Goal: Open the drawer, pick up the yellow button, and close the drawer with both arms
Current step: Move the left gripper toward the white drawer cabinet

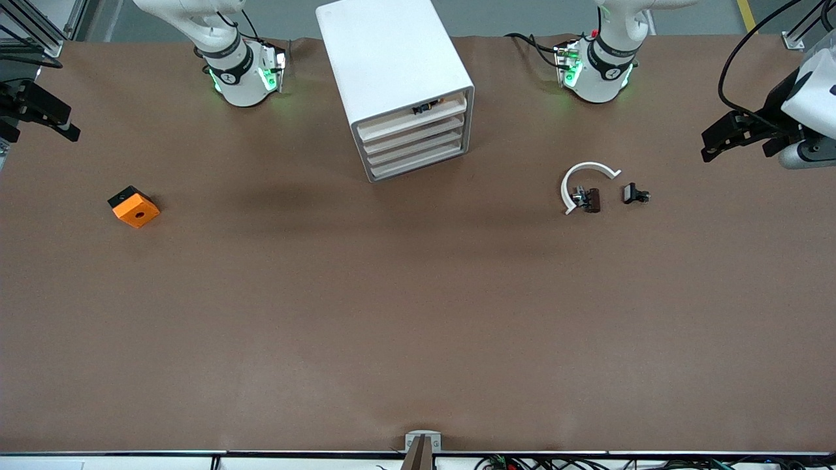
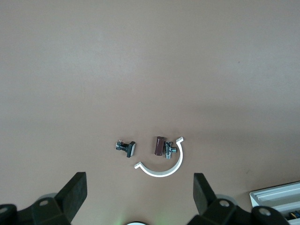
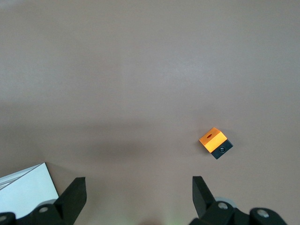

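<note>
Brown matte table (image 1: 418,313) fills the front view; grey floor shows along the top edge. Between the two arm bases stands a white rounded plastic cabinet (image 1: 385,59) with four shallow drawers stacked in its face.

The top drawer (image 1: 413,121), a white tray with a cream-white front strip, appears to sit slightly out compared with the three below it. A small dark object (image 1: 426,106) lies in the gap above its strip; it may be the button, but it is too small to tell, and no yellow-orange cap can be made out.

Toward the left arm's end of the table: a white plastic half-ring (image 1: 583,180), with a small brown-and-metal clip (image 1: 588,198) just inside its curve and a small black clip (image 1: 635,194) near it, apart. The left wrist view shows the same three: half-ring (image 2: 161,164), brown clip (image 2: 163,146), black clip (image 2: 125,147).

Toward the right arm's end: an orange square block with a hole and a black base (image 1: 134,206), alone; also in the right wrist view (image 3: 215,142).

Left gripper (image 2: 140,194) hangs over the table at that end, jaws spread wide, holding nothing. Right gripper (image 3: 139,193) hangs over its own end, jaws likewise spread, empty. Both arms wait.
</note>
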